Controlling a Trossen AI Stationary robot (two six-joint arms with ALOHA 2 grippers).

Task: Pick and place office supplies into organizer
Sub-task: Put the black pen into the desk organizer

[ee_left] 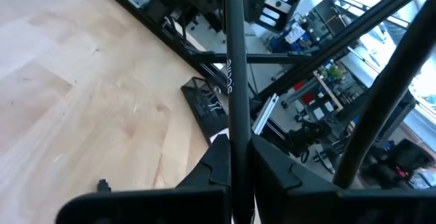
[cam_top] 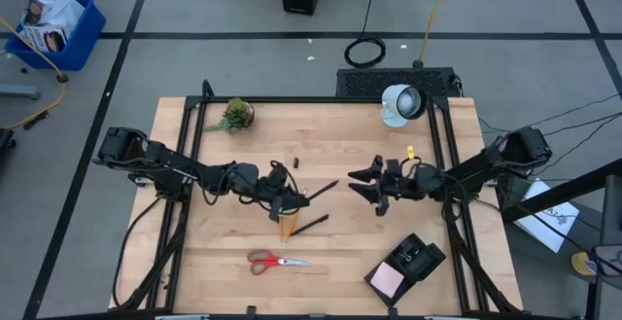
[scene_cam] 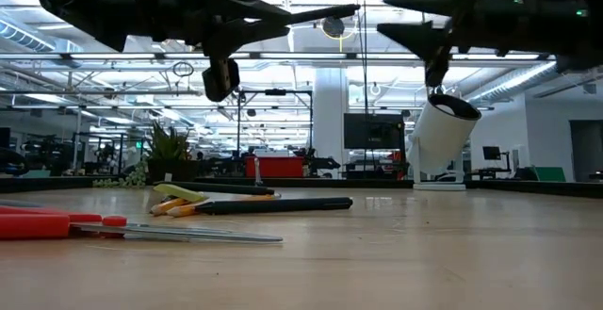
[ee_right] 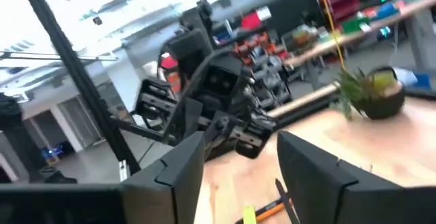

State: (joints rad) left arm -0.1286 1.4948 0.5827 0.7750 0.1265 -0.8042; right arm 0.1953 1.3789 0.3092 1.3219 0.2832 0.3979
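Red-handled scissors [scene_cam: 57, 225] are lying closest to the low camera, flat on the wooden table [cam_top: 330, 262]. Just behind them, orange-yellow pencils [scene_cam: 203, 202] and a black pen [scene_cam: 283, 204] are lying together on the wood.

Up above them, the left gripper [cam_top: 294, 196] is hanging in the air near the middle of the table. Its fingers are pressed tight on another black pen [ee_left: 235, 81], and that pen is sticking out past the fingers toward the right arm.

Facing it, the right gripper [cam_top: 362, 186] is hanging in the air too, a little apart from the pen's tip. Its fingers [ee_right: 310, 166] are partly open and are holding nothing.

Down at the front right of the table, well apart from both grippers, the black organizer [cam_top: 420, 258] is sitting. A pink sticky-note pad [cam_top: 387, 280] is lying at its near end. Something dark is sitting in another part, too small to tell.
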